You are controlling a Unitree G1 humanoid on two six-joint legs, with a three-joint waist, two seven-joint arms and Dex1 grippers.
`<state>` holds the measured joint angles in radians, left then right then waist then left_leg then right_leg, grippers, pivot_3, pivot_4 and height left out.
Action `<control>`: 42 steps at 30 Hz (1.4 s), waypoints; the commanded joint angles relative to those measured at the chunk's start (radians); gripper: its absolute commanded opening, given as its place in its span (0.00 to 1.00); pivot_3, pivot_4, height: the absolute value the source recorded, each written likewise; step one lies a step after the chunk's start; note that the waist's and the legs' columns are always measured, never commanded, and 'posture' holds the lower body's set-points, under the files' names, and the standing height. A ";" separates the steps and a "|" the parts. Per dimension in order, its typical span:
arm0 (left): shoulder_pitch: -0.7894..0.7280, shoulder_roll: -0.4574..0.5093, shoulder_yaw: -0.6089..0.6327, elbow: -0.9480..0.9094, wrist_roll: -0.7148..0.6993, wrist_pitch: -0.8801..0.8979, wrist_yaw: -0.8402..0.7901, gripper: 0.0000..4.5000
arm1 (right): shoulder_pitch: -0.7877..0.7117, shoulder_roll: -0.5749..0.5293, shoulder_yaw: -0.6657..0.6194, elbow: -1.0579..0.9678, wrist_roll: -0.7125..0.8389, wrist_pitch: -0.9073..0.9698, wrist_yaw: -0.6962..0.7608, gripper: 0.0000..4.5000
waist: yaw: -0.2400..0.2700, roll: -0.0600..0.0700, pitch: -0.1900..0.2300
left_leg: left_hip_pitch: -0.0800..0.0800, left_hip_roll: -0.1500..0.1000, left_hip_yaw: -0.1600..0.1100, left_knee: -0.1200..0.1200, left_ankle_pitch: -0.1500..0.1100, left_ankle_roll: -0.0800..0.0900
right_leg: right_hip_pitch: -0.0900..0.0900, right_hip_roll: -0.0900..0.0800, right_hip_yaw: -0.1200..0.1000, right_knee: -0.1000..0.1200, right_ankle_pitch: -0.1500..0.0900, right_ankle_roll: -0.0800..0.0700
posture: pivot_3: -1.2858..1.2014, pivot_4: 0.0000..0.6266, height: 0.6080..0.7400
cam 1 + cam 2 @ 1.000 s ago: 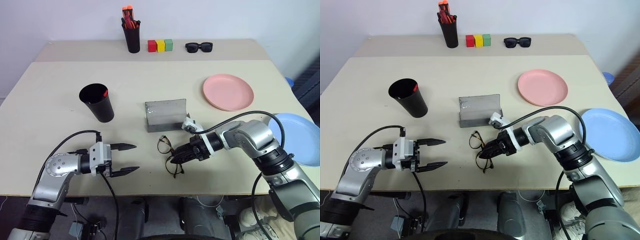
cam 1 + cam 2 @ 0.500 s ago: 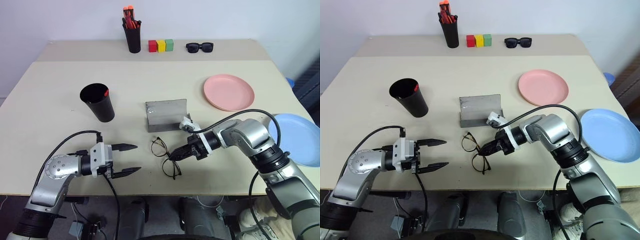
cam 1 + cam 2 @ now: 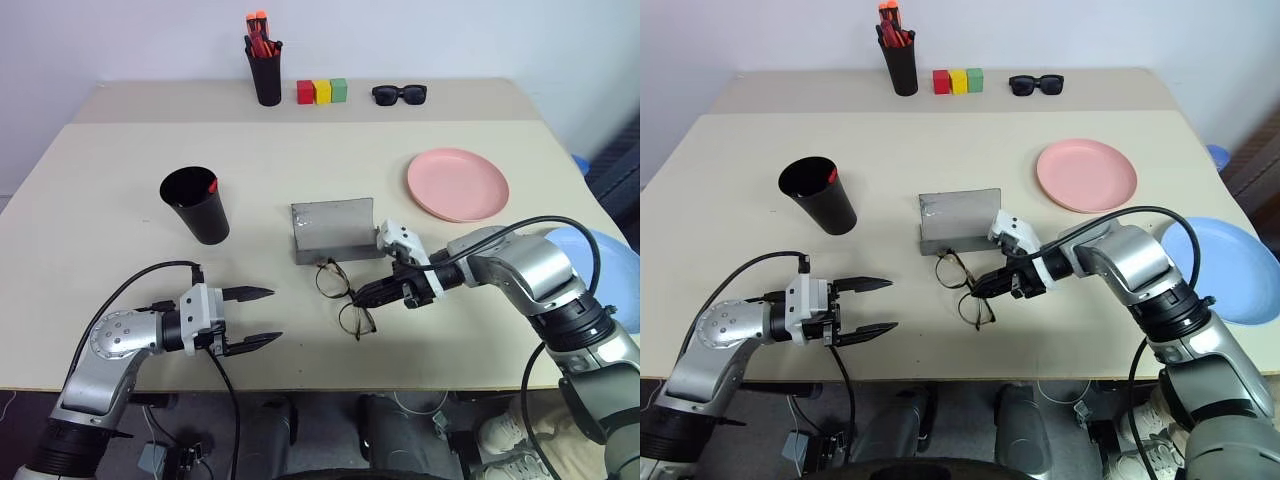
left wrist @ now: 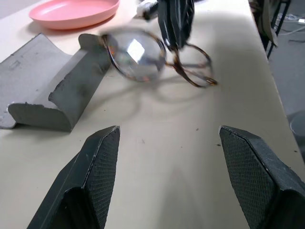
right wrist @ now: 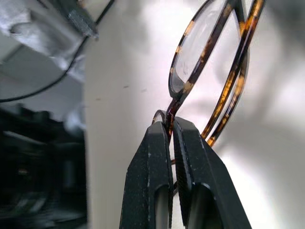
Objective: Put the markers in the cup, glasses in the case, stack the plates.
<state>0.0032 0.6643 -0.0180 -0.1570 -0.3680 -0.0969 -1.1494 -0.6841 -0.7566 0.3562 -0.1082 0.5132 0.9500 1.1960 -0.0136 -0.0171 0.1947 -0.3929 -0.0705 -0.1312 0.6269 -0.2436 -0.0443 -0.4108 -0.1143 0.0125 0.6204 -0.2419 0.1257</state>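
The right gripper (image 3: 362, 298) is pinching the glasses (image 3: 345, 297) between closed fingers, just in front of the open case (image 3: 333, 229) mid-bench; the left gripper (image 3: 262, 316) is hovering, fingers apart.

Both eye views look forward and down from head height over the whole pale beige surface (image 3: 150, 150), one set slightly to the side of the other, sharing the same scene. The left wrist view sits low, looking along the surface at the thin tortoiseshell round-lensed glasses (image 4: 152, 59). The right wrist view is very close to those glasses, pinched at the bridge.
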 commanded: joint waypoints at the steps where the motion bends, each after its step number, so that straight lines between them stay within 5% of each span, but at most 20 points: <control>1: -0.003 -0.005 -0.001 -0.002 0.003 -0.028 -0.003 0.76 | -0.011 0.002 -0.075 -0.026 -0.021 -0.090 -0.021 0.01 | 0.001 0.000 0.000 | 0.000 0.000 0.000 0.000 0.000 0.000 | 0.000 0.000 0.000 0.000 0.000 0.000 | 0.52 0.24 1.00; 12: -0.017 -0.019 -0.011 0.017 0.012 -0.045 -0.005 0.76 | -0.213 0.008 -0.001 0.159 -0.154 -0.263 0.120 0.01 | 0.000 0.000 0.000 | 0.000 0.000 0.000 0.000 0.000 0.000 | 0.000 0.000 0.000 0.000 0.000 0.000 | 0.52 0.24 1.00; 27: 0.049 -0.024 -0.001 -0.134 0.022 0.021 0.101 0.76 | -0.476 0.233 0.046 0.788 -0.458 -0.836 0.171 0.01 | -0.003 0.001 0.001 | 0.000 -0.001 0.000 -0.001 0.000 0.000 | -0.002 0.000 0.000 0.001 0.001 0.001 | 0.52 0.24 1.00; 42: 0.045 -0.018 0.004 -0.165 0.019 0.075 0.136 0.76 | -0.518 0.249 0.070 0.814 -0.557 -0.830 0.398 0.01 | -0.007 0.002 0.001 | 0.000 -0.001 0.001 -0.001 0.001 -0.002 | -0.006 0.001 0.002 0.010 0.001 0.001 | 0.52 0.24 1.00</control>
<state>0.0547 0.6485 -0.0226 -0.3176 -0.3398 -0.0068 -1.0117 -1.1582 -0.5163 0.4277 0.7215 -0.0368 0.1227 1.5779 -0.0203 -0.0154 0.1957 -0.3927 -0.0714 -0.1307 0.6256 -0.2427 -0.0459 -0.4173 -0.1133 0.0145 0.6302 -0.2413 0.1263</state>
